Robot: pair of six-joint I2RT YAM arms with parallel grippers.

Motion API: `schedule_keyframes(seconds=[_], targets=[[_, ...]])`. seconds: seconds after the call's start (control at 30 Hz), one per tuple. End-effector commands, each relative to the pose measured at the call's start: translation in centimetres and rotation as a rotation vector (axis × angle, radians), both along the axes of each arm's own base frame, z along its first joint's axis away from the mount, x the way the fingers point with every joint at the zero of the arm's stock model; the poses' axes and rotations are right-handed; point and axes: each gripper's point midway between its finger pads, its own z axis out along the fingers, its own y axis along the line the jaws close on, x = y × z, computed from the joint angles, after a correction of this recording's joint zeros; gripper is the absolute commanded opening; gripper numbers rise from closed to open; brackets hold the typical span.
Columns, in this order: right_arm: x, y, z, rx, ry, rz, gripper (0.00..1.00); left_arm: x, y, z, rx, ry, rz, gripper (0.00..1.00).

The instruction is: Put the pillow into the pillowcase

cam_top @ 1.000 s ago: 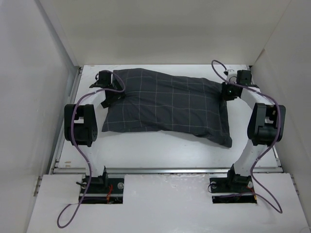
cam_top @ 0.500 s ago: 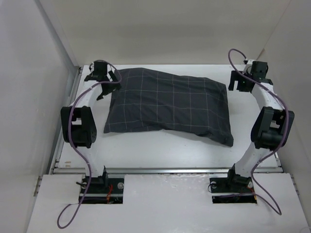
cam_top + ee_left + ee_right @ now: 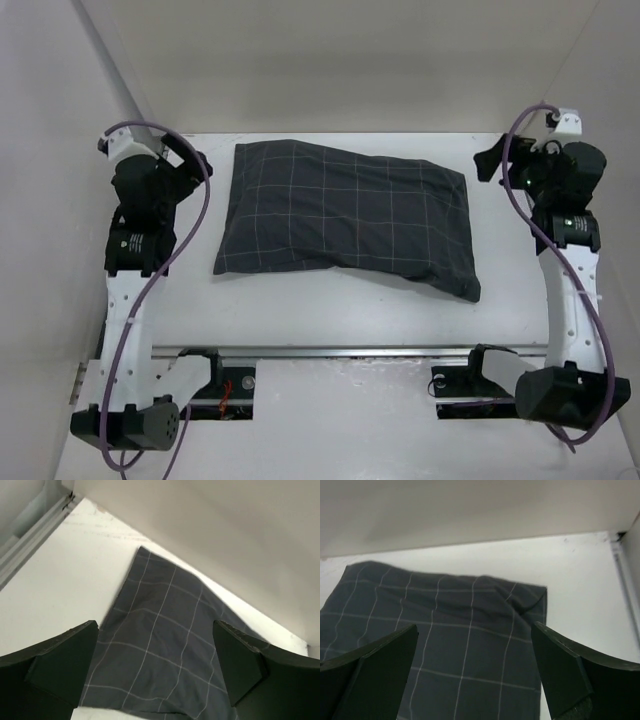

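The dark grey checked pillowcase [image 3: 345,220] lies flat and plump in the middle of the white table, its light grid lines showing. The pillow is hidden; no white cushion shows anywhere. My left gripper [image 3: 188,163] hangs to the left of the pillowcase's far-left corner, open and apart from the cloth. My right gripper [image 3: 490,162] hangs off the far-right corner, also open and empty. In the left wrist view the pillowcase [image 3: 165,645] lies below the spread left gripper [image 3: 155,630]. In the right wrist view its corner [image 3: 455,630] sits beneath the spread right gripper [image 3: 475,629].
White walls close in the table on the left, right and back. A metal rail [image 3: 350,350] runs along the table's near edge, with both arm bases [image 3: 215,380] just in front of it. Purple cables loop off both arms.
The right gripper has let go of the pillowcase's far-right corner and opened. The arms have drawn back and outward, the left toward the left wall, the right toward the right wall. The pillowcase stays put.
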Motion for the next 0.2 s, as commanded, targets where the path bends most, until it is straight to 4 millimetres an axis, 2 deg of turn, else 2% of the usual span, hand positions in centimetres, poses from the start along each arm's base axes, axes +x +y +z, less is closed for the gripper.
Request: schedule_keyframes(seconds=[0.0,0.07,0.1,0.13,0.17], targets=[[-0.06,1.82,-3.15,0.059,0.059,0.061,1.0,0.46,-0.38,-5.73,-0.015,0.172,0.006,0.99],[-0.37,2.03,-3.9,0.064,0.073,0.07,1.0,0.08,-0.17,-6.32,-0.011,0.2,0.017,0.99],[-0.47,2.05,-3.35,0.06,0.054,0.07,1.0,-0.27,-0.3,-6.2,-0.007,0.2,0.016,0.99],[-0.5,2.02,-4.06,0.054,0.067,0.072,1.0,-0.46,-0.29,-5.92,-0.007,0.19,0.016,0.99],[-0.39,2.0,-3.8,0.052,0.055,0.072,1.0,-0.5,-0.29,-6.45,-0.007,0.202,0.016,0.99]])
